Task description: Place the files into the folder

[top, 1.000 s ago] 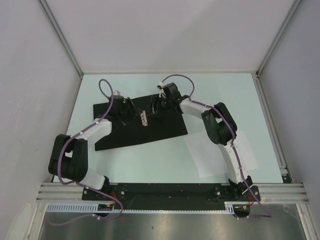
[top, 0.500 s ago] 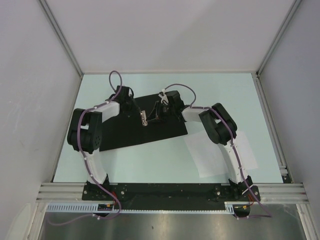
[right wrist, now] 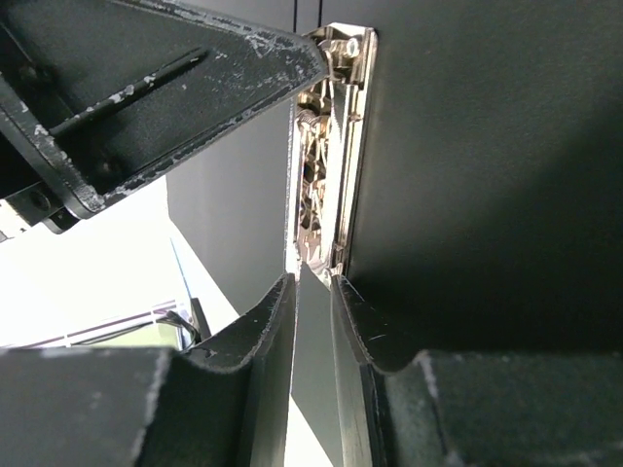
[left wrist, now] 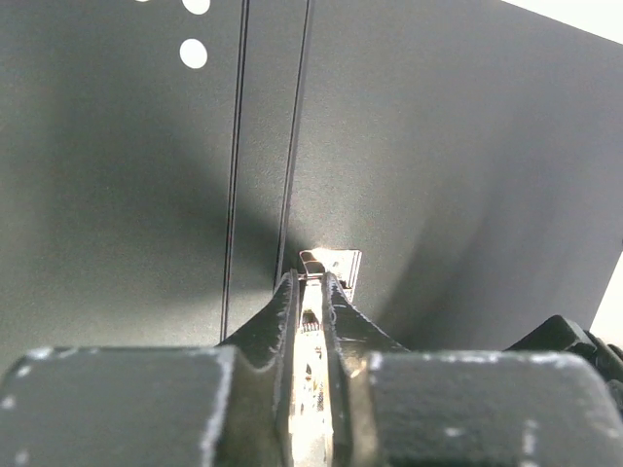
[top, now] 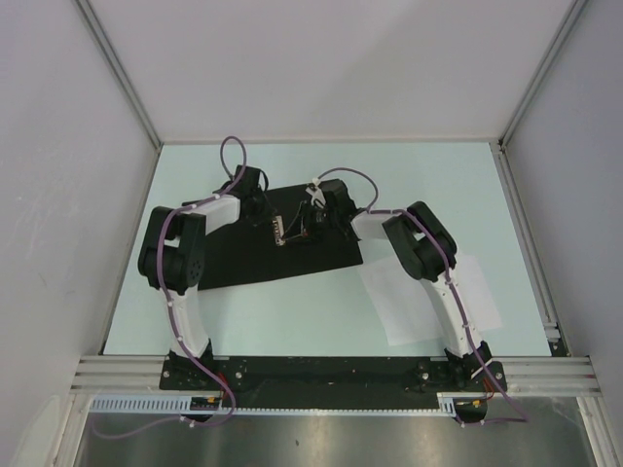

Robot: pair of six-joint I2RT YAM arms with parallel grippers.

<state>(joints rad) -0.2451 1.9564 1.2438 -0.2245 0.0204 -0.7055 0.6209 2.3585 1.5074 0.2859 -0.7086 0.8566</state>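
Looking down from above, the flat black rectangular folder (top: 243,261) lies opened out with its matte inside face up on the pale, smooth desk (top: 292,311). It sits toward the far edge, a bit left of middle, and skewed to the desk's edges. Up close the inside has a fine grainy texture, two thin parallel crease lines and a couple of punched round holes. The shiny silver metal clip (top: 280,231) sits about mid-folder, and both arms meet right at it. The left gripper (left wrist: 310,284) has its scuffed dark fingers (left wrist: 284,306) squeezed down to a thin slot, with the clip's bright metal tab pinched between them. The right gripper (right wrist: 313,282) comes at the clip's other end, jaws also nearly together and tips right up against the springy metal. Whether it's actually clamping the clip, I can't tell. The thin white rectangular paper sheets (top: 401,304) lie flat and overlapping near the desk's right edge, toward the near side, partly under the right arm and well apart from the folder's clip.
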